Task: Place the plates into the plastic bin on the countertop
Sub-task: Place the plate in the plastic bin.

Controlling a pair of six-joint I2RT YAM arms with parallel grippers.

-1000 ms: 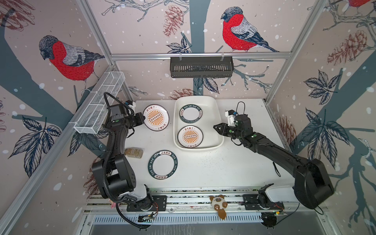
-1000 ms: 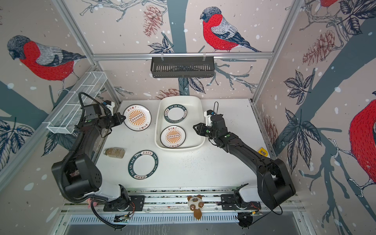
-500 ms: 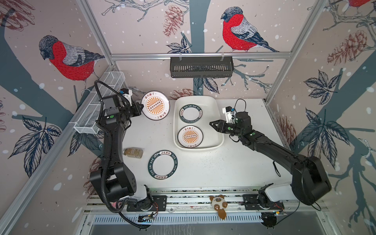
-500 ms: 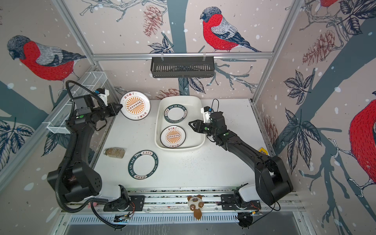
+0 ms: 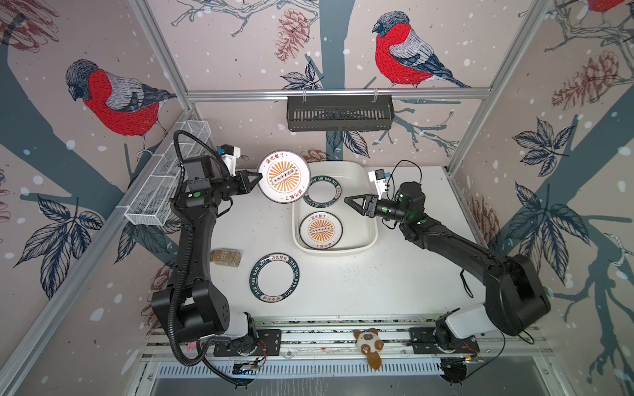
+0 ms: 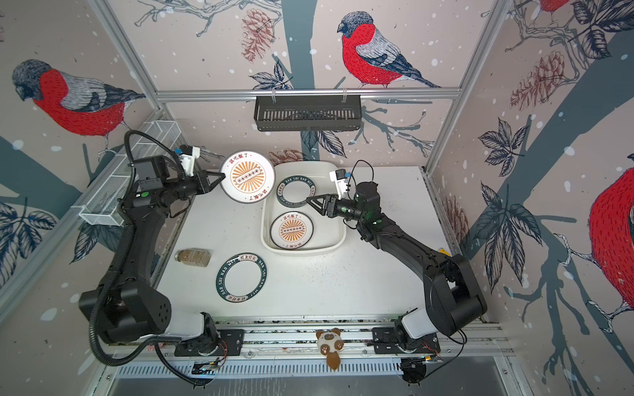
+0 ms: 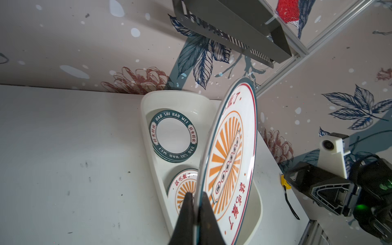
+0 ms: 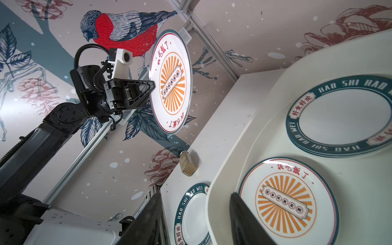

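In both top views the left gripper pinches the edge of a lifted plate with an orange sunburst. The plate hangs tilted in the air at the far left corner of the bin. The bin sits on the countertop and holds a green-rimmed stack at its far end and an orange plate at its near end. A single green-rimmed plate lies flat on the countertop in front of the bin, with a small jar on its side to the left. The right gripper hovers over the bin's right wall, spread and empty.

In the left wrist view the two black fingers press together on the lifted plate's rim. The plate stands almost on edge, with the bin and its plates beyond it.

In the right wrist view the fingers stand wide apart with nothing gripped, above the bin's near end and the orange plate.
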